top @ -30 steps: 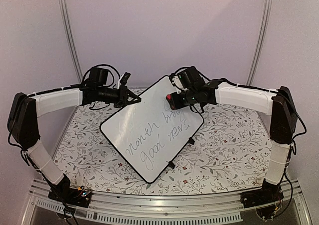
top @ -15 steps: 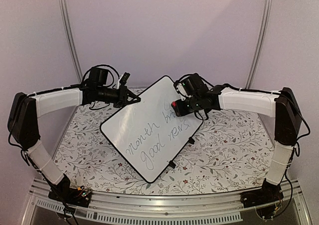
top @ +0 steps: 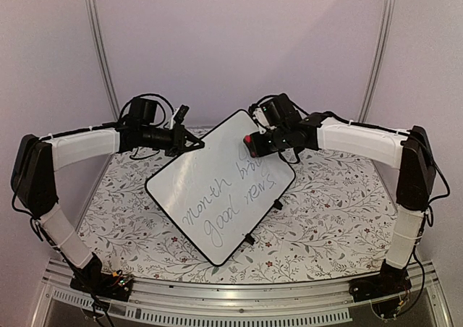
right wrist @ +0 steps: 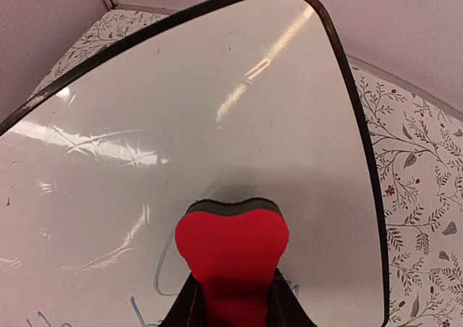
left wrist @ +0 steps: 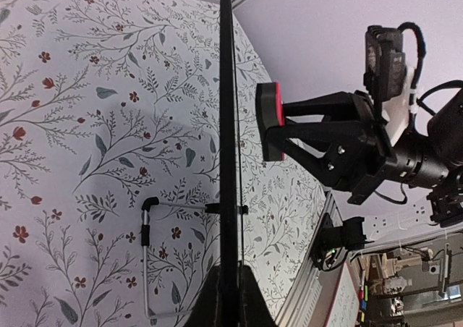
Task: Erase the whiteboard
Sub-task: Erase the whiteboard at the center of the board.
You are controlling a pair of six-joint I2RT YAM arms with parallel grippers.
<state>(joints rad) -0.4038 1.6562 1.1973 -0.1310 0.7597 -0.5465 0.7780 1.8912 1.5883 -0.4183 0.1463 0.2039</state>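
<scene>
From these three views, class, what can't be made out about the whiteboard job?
- Top view: the handwriting on the whiteboard is partly hidden by the right end effector and the eraser.
- Left wrist view: the whiteboard shows edge-on, its face hidden; the bottom edge cuts off the left end effector.
- Right wrist view: the eraser hides the right end effector's fingertips; the bottom edge cuts off the handwriting.

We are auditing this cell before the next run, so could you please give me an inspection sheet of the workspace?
Surface: floral-patterned table cover.
Job's things: whiteboard tilted, grey handwriting on its lower half; red eraser by its upper corner.
Clutter: nothing seen.
Grippers: left end effector clamps the whiteboard's edge; right end effector holds the red eraser.
Cables: black cables loop at both wrists.
Surroundings: plain walls, metal rails.
</scene>
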